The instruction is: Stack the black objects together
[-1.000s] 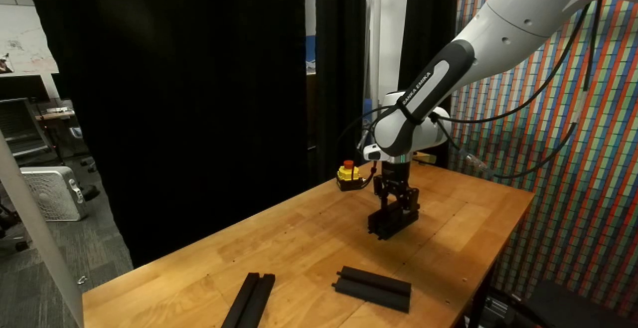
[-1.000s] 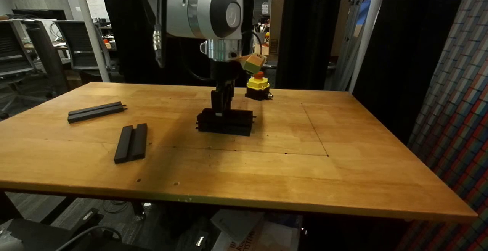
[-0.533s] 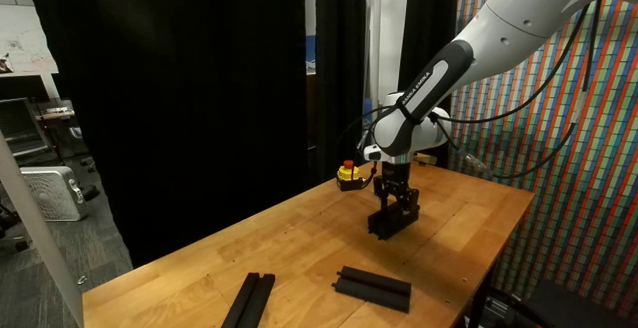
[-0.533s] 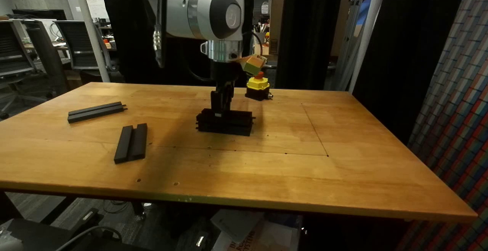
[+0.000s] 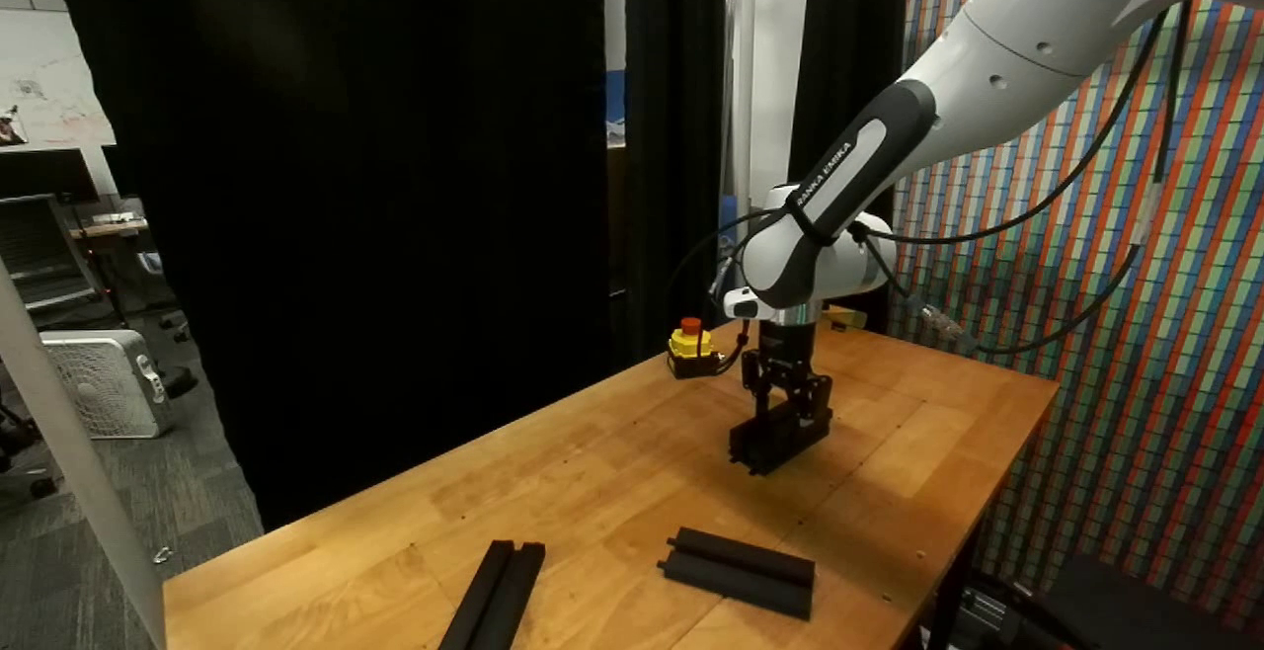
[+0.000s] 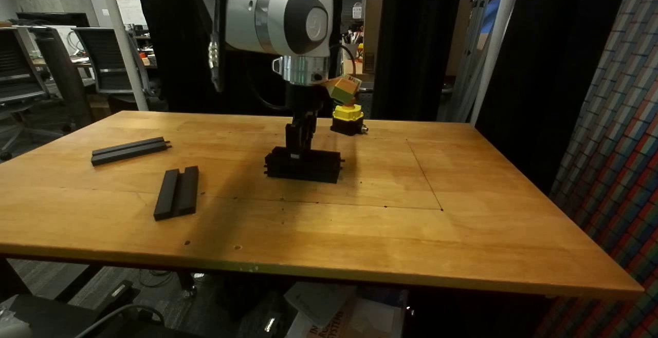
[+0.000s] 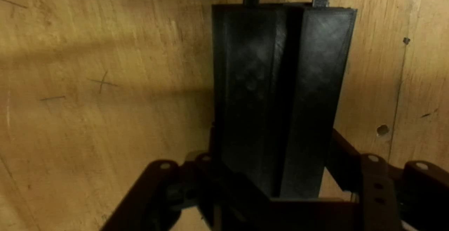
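Observation:
Two loose black bars lie flat and apart on the table: one bar (image 5: 731, 581) also shows in an exterior view (image 6: 165, 196), and another bar (image 5: 513, 601) also shows there (image 6: 127, 154). A low stack of black bars (image 6: 313, 168) stands mid-table, with pegs sticking out at both ends; how many bars it holds is unclear. My gripper (image 6: 300, 154) is down at this stack. In the wrist view, the jaws (image 7: 273, 132) straddle the grooved top bar (image 7: 249, 62), one finger close against each long side. They press on it.
A yellow-and-red round button (image 6: 348, 113) on a black base stands behind the gripper, near the table's back edge, with a cable. The wooden table (image 6: 385, 245) has straight edges. A black curtain (image 5: 395, 235) hangs along its far side.
The wrist has shifted a few pixels to the right in an exterior view. The top of the stack sits very slightly lower than a second ago. The two loose bars have not moved.

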